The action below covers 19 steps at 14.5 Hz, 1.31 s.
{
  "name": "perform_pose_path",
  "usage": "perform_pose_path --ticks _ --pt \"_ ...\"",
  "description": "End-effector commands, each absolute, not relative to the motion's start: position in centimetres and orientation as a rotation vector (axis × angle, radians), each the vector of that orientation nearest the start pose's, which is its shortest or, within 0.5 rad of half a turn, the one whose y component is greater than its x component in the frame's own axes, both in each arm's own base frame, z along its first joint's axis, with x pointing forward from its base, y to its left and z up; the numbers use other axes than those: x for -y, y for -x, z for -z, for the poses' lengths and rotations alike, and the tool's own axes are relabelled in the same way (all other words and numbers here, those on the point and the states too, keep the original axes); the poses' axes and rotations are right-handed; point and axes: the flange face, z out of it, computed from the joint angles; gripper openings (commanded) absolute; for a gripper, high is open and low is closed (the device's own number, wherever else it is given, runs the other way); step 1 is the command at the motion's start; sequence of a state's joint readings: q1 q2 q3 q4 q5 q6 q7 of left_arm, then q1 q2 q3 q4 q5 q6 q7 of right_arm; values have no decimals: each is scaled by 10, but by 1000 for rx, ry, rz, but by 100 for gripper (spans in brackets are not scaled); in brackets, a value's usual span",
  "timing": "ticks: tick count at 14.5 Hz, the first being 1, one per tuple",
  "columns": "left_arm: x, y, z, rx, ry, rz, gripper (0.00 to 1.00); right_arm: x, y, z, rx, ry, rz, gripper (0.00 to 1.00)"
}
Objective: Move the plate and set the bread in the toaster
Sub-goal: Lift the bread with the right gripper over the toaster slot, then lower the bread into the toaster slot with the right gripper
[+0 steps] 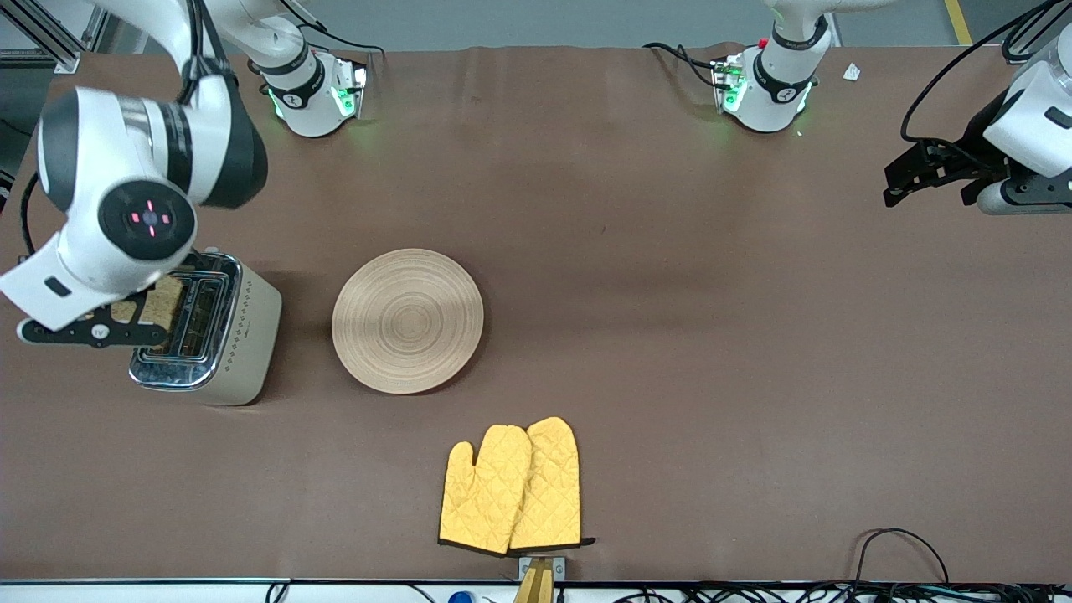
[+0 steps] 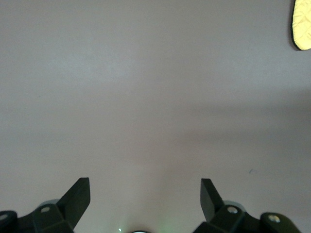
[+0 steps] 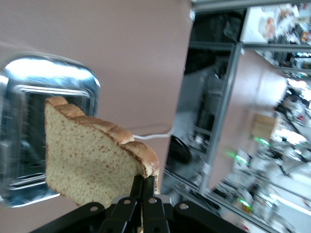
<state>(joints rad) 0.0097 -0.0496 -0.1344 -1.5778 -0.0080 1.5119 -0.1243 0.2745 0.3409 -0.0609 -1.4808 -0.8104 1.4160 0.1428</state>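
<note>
My right gripper (image 3: pixel 144 187) pinches the bread (image 3: pixel 92 158) over the toaster (image 1: pixel 219 335) at my right arm's table edge, needing slot alignment before lowering; plate (image 1: pixel 408 321) mid-table, left gripper (image 2: pixel 145 194) waits wide.

The plate (image 1: pixel 408 321), round, pale wood with ring grooves, lay flat on the worktop (image 1: pixel 670 293) beside the toaster (image 1: pixel 209 335). The cream, chrome-topped toaster stood upright toward the right arm's end. The brown bread (image 3: pixel 92 160) slice hung pinched in the right claw (image 3: pixel 142 187) over its slots.
</note>
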Motion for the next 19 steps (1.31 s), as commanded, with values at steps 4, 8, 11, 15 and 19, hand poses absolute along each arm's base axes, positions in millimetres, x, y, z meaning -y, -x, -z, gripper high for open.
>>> perform_pose_path --ticks 4,8,11,15,19 --pt "69 -526 -642 -1 3114 -29 100 -60 -637 -407 -39 -2005 540 0" --pt "69 -527 -642 2 3114 -29 100 -72 -634 -401 -50 -1982 559 0" --pt "69 -526 -643 -8 3115 -27 100 -93 -633 -390 -80 -1968 549 0" --pt "69 -527 -642 -10 3115 -29 100 -97 -639 -372 -72 -1956 537 0" --pt "69 -527 -641 -13 3114 -32 100 -98 -644 -361 -54 -1950 523 0"
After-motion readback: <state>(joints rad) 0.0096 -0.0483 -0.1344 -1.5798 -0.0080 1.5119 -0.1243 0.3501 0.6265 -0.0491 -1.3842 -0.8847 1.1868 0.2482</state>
